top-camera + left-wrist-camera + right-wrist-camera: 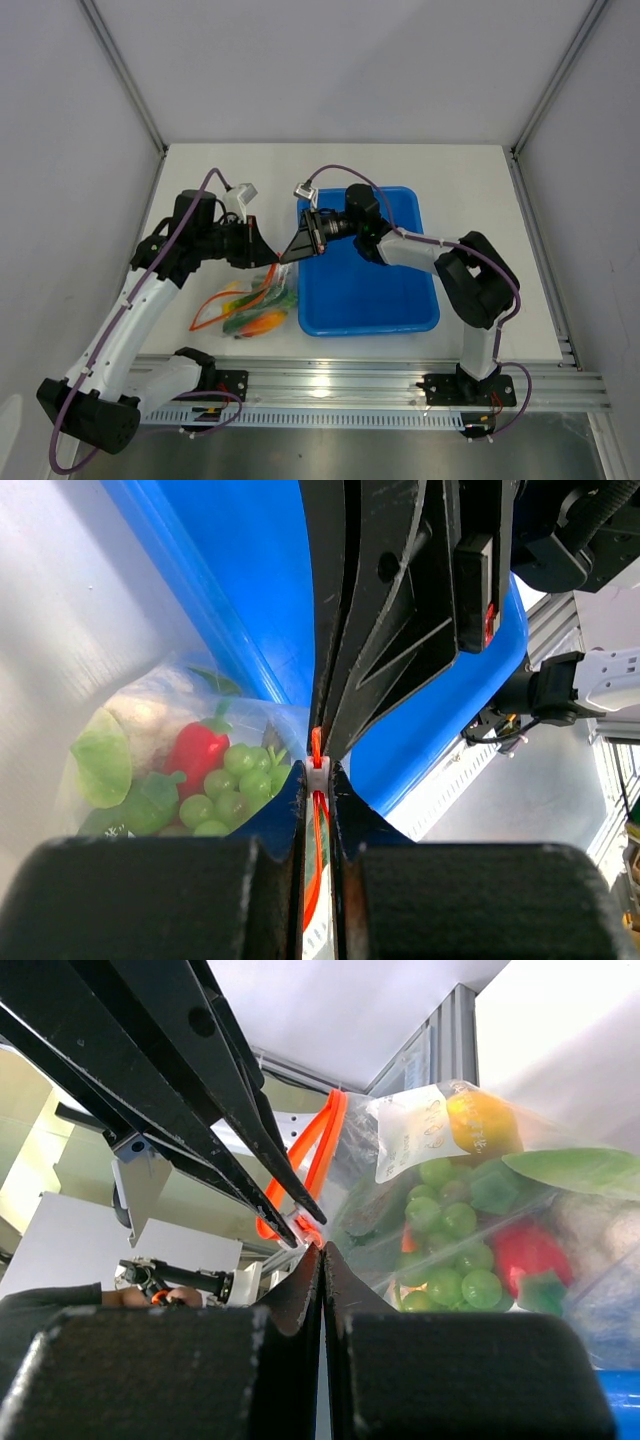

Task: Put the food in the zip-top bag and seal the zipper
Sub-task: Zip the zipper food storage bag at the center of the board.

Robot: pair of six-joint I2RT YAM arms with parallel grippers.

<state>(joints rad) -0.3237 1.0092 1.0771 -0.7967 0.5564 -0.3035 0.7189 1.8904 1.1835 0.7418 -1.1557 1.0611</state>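
The clear zip-top bag (pixel 248 306) lies on the tabletop (pixel 450 170) just left of the blue tub (pixel 370 295), full of food (pixel 470 1210): green grapes (pixel 450 1260), a red chili (pixel 525 1250). The left tool (pixel 318 785) is clamped on its raised orange zipper (pixel 316 855). The right tool (pixel 322 1252) is pressed together, its tips touching the zipper.

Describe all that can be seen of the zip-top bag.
The zip-top bag is clear, floppy plastic with a white label, resting on the table left of the blue tub, one corner lifted. Inside: green grapes, a red chili, an orange fruit. Its red-orange zipper gapes in a loop; the left gripper pinches it, the right gripper's shut tips meet there.
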